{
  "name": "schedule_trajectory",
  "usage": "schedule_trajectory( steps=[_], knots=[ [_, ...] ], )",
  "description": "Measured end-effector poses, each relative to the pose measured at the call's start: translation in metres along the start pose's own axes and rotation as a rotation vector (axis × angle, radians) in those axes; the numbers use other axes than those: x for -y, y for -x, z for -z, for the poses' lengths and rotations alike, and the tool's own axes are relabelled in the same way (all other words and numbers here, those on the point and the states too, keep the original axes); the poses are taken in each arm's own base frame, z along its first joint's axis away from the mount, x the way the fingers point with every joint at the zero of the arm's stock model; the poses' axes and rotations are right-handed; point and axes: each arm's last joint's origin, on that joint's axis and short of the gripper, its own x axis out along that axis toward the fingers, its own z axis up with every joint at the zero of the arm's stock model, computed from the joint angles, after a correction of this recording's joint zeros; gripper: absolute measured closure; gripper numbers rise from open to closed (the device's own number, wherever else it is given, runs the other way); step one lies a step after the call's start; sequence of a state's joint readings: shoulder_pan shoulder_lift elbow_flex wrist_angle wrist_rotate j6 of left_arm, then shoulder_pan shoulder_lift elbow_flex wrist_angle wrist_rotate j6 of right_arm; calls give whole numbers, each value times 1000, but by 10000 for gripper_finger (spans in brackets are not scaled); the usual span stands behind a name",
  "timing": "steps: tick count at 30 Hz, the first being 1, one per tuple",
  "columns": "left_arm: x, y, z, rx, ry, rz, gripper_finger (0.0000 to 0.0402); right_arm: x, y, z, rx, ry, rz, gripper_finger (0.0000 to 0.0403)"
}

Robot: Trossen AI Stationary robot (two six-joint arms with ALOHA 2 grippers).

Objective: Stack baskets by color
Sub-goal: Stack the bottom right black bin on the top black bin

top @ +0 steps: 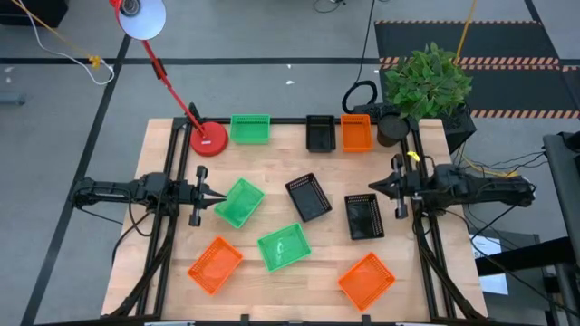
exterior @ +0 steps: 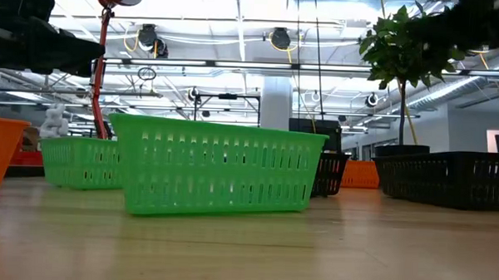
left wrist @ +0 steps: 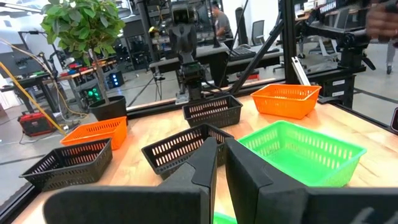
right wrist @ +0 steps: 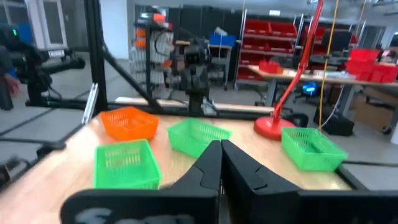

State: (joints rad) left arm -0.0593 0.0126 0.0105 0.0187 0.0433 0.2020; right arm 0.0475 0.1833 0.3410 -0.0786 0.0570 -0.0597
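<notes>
Both arms are stretched out level over the tabletop (top: 163, 272) pointing at each other: the left gripper (top: 217, 197) is hung just beside the green basket (top: 240, 201) near the left edge with its fingers only a crack apart and nothing in them, and the right gripper (top: 373, 190) is moving near the right edge by a black basket (top: 364, 217), pinched fully shut and empty. Nothing's stacked yet, as far as can be made out from above. Another green basket (top: 284, 247), two orange baskets (top: 215, 264) and a black one (top: 308, 196) are scattered across the middle and front, and a green (top: 250, 129), a black (top: 321, 133) and an orange (top: 356, 133) are lined up along the back edge.
</notes>
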Motion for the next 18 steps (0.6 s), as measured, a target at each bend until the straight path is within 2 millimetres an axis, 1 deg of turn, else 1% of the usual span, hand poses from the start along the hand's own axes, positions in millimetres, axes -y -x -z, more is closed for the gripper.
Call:
schedule_trajectory(
  steps=[3,10,12,18],
  knots=[
    [0,0,0,0,0,0,366,2,0,-28,-11,-30,1,403],
    [0,0,0,-1,0,0,366,4,-4,-78,-90,-86,-4,403],
    [0,0,0,0,0,0,366,5,-6,-87,-116,-101,-4,403],
    [0,0,0,1,-3,0,366,5,-12,-105,-171,-118,-4,403]
  ],
)
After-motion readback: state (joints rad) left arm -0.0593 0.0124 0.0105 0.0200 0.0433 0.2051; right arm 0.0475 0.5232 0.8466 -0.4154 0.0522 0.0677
